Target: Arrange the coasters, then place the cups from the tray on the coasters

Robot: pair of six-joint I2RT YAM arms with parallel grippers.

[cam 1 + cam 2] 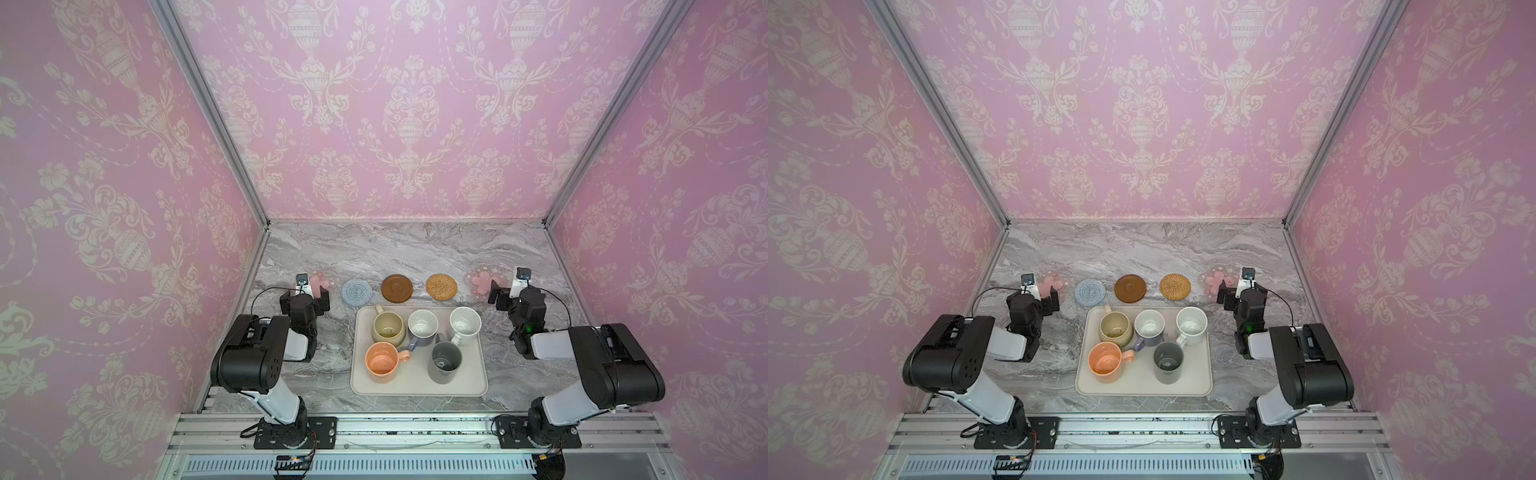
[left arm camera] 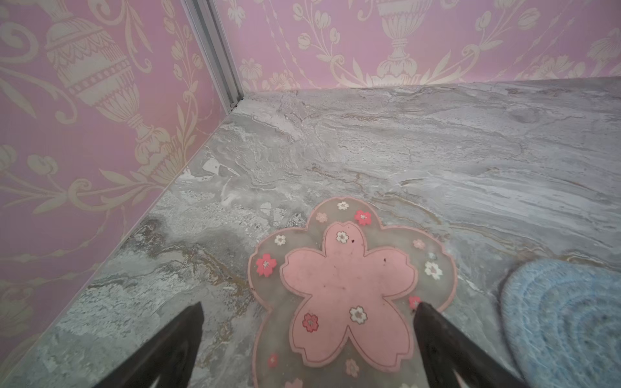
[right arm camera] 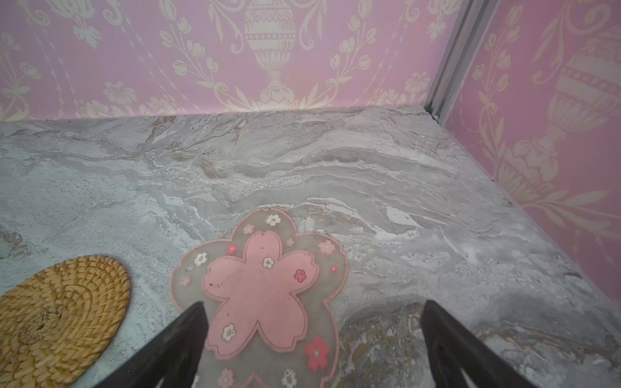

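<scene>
Five coasters lie in a row behind the tray (image 1: 415, 387): a pink flower one (image 1: 323, 278), a blue-grey woven one (image 1: 357, 291), a dark brown disc (image 1: 397, 288), a tan rattan one (image 1: 441, 286) and a second pink flower one (image 1: 482, 279). On the tray stand the olive-yellow (image 1: 388, 328), lavender (image 1: 422, 326), white (image 1: 465, 324), peach (image 1: 382, 361) and dark grey (image 1: 446, 361) cups. My left gripper (image 2: 311, 304) hangs open above the left flower coaster (image 2: 349, 285), holding nothing. Over the right flower coaster (image 3: 262, 285) my right gripper (image 3: 314, 302) is open and empty too.
Pink patterned walls close the marble table (image 1: 407, 249) on the left, right and back. Metal corner posts (image 1: 266, 222) stand at the rear corners. Bare marble stretches behind the coaster row. Both arm bases sit on the front rail (image 1: 415, 432).
</scene>
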